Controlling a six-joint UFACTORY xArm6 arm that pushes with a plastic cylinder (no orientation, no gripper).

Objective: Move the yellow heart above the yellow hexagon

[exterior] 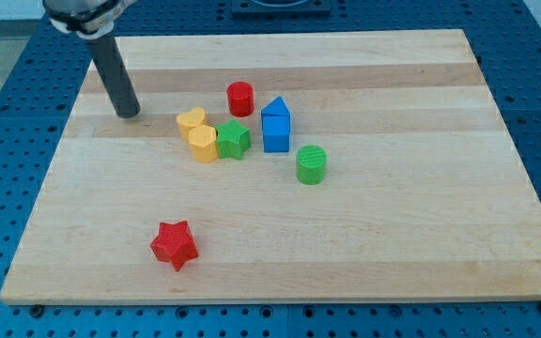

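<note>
The yellow heart (191,120) lies in the board's back left part, touching the yellow hexagon (203,143), which sits just below and to its right. My tip (128,114) rests on the board to the left of the heart, a short gap away and about level with it.
A green star (234,139) touches the hexagon's right side. A red cylinder (240,98), a blue triangle (275,107) above a blue cube (276,133), a green cylinder (311,164) and a red star (175,245) lie on the wooden board (393,235).
</note>
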